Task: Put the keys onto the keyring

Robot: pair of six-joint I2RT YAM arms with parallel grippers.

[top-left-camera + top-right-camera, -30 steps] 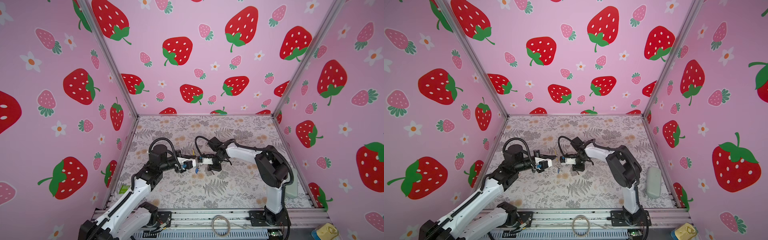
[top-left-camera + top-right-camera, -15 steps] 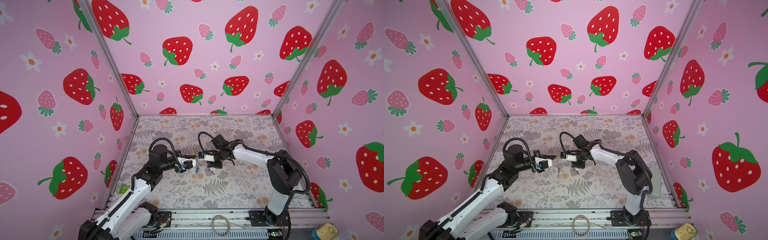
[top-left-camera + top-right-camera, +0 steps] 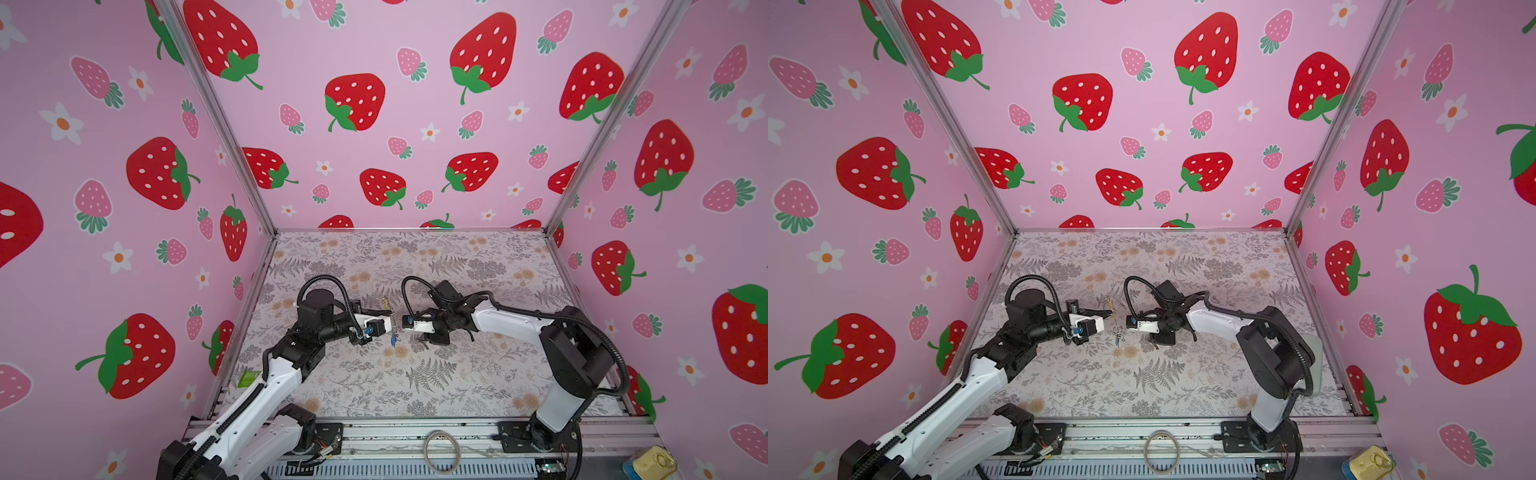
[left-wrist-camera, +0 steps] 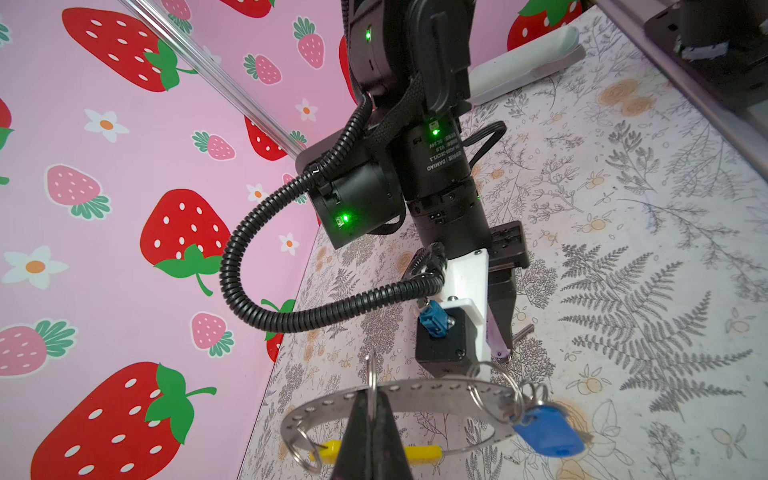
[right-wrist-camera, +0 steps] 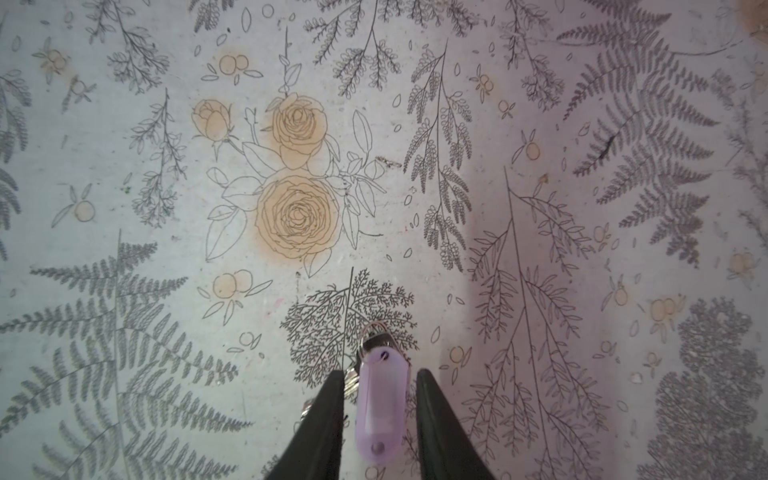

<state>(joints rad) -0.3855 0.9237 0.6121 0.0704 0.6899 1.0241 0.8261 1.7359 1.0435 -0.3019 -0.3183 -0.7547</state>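
My left gripper [image 4: 372, 409] is shut on the keyring [image 4: 415, 392], a grey perforated band with a yellow section [image 4: 419, 451], and holds it above the table. A key with a blue tag [image 4: 546, 432] hangs from one of its metal loops. In both top views the keyring [image 3: 387, 305] [image 3: 1110, 306] stands at the left gripper's [image 3: 390, 314] tips, with the blue-tagged key [image 3: 393, 340] [image 3: 1117, 340] dangling below. My right gripper [image 5: 380, 374] is open and points down, with the lilac-tagged key [image 5: 380, 403] between its fingers and a gap on each side. I cannot tell whether this key rests on the table.
A plain pale hoop [image 3: 442, 451] lies on the front rail. A white block [image 3: 1316, 361] sits by the right wall and a green scrap [image 3: 248, 378] by the left edge. A yellow item [image 3: 654, 463] is at the front right corner.
My right gripper has opened around the lilac-tagged key and its arm has drawn back a little to the right, away from the keyring. The left gripper has stayed still.
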